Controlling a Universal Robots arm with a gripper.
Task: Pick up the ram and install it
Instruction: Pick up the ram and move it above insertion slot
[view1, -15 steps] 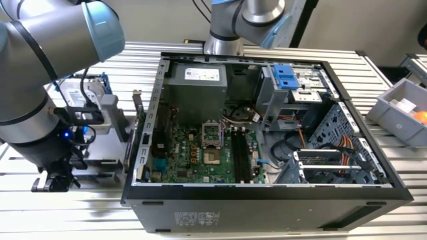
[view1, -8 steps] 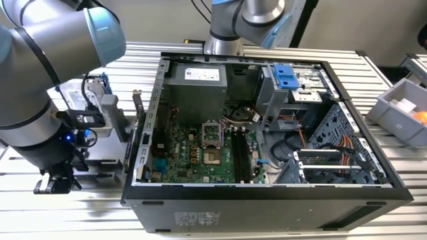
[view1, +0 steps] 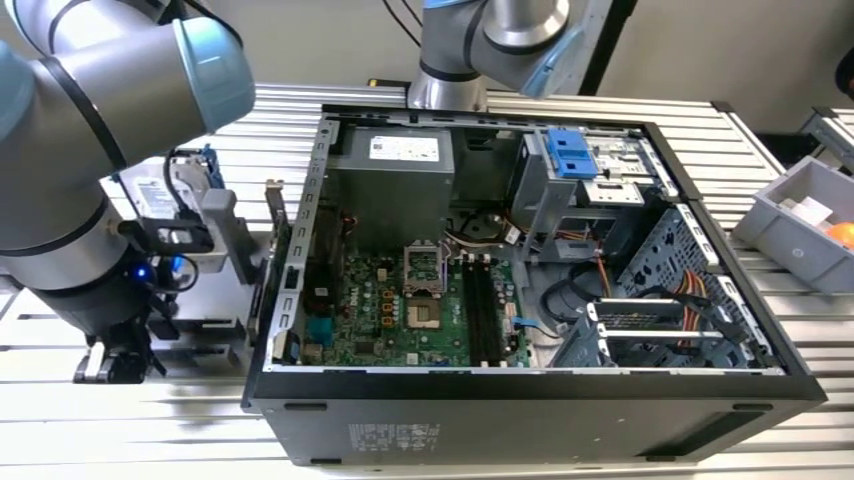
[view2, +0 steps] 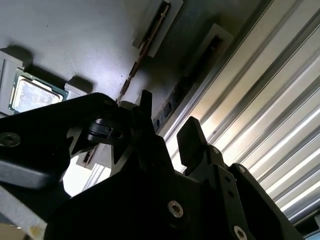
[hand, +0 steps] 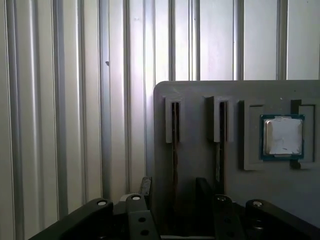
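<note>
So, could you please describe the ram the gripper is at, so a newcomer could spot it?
On the ribbed metal table lies a grey holder plate with two slots and a square silver chip. A thin stick stands on edge in each slot; the ram is the one farther from the chip, straddled by the open gripper.

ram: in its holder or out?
In: the ram stands on edge in a slot of the grey holder; gripper open near it.
</note>
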